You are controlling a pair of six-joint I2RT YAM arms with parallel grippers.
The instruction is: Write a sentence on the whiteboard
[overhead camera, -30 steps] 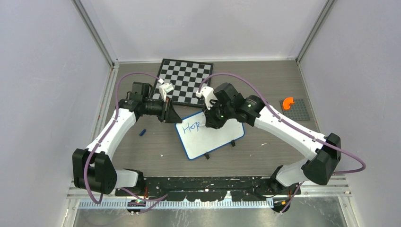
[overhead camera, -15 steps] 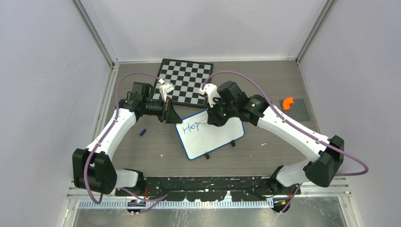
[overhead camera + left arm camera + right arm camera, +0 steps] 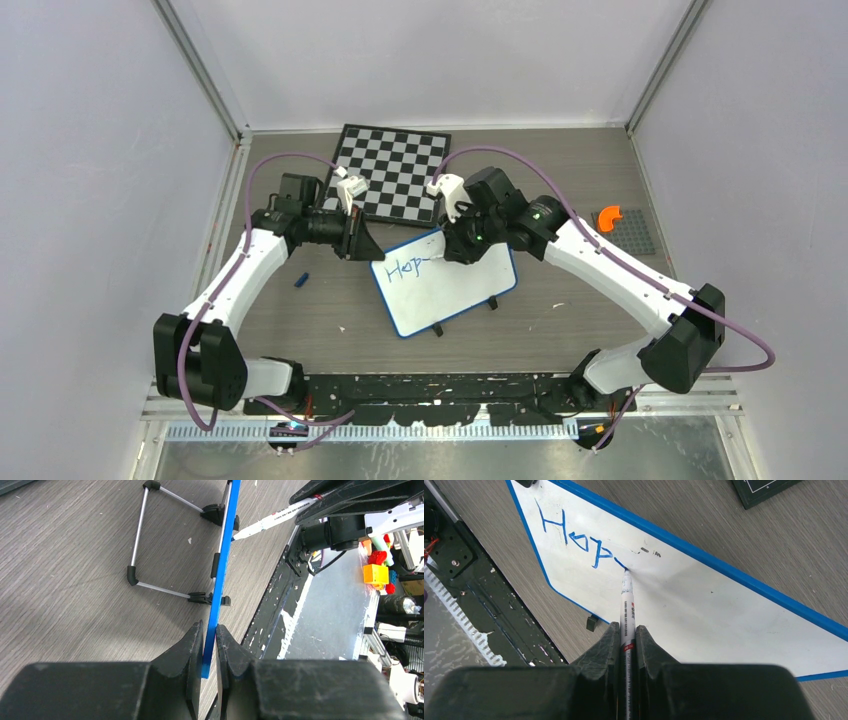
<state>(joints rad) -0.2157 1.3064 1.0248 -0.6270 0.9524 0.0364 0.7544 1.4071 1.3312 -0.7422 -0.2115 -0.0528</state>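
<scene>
The whiteboard (image 3: 455,292), white with a blue rim, stands tilted on the table in front of the chessboard. Blue letters "Hop" (image 3: 404,268) with a short stroke after them run along its upper left; the rest of the sentence does not show. My left gripper (image 3: 366,246) is shut on the board's left edge, and the blue rim (image 3: 223,555) shows edge-on between its jaws (image 3: 210,630). My right gripper (image 3: 452,243) is shut on a white marker (image 3: 627,600). The marker's tip touches the board (image 3: 724,610) just right of the letters (image 3: 574,535).
The black-and-white chessboard (image 3: 392,170) lies behind the whiteboard. An orange piece (image 3: 607,217) sits on a grey baseplate (image 3: 632,236) at the right. A small blue cap (image 3: 301,280) lies left of the board. The board's wire stand (image 3: 145,545) rests on the table.
My right gripper has moved a little right and back with the marker, and the "p" and a short stroke after it now show. The left arm has not moved.
</scene>
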